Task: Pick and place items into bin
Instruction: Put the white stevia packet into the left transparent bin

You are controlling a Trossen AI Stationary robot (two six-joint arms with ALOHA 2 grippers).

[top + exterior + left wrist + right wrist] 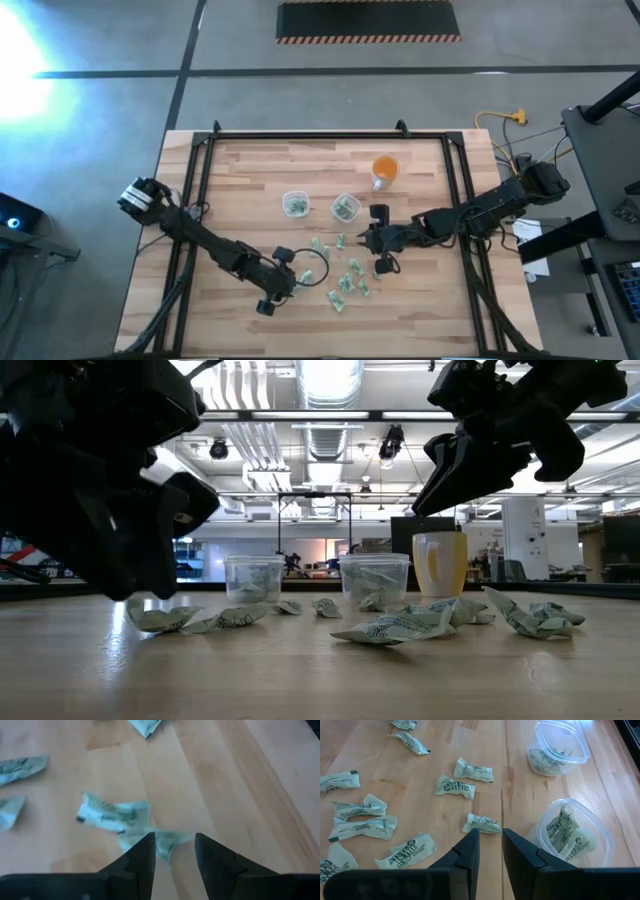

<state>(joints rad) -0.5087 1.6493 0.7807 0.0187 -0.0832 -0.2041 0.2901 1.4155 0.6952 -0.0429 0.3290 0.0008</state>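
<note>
Left gripper (pixel 173 851) was hanging low over the wooden table (pixel 250 170), fingers spread with a gap and nothing pinched, one crumpled packet (pixel 112 813) just ahead of the tips. Its arm reached in from the table's left edge. Right gripper (pixel 491 849) sat near the middle, jaws narrowly apart and empty, right beside one of two clear plastic cups (pixel 574 834) that already had packets inside. Loose packets (pixel 346 277), pale green-and-white and all wrinkled, were scattered between the grippers. Orange cup (pixel 385 171) stood behind.
</note>
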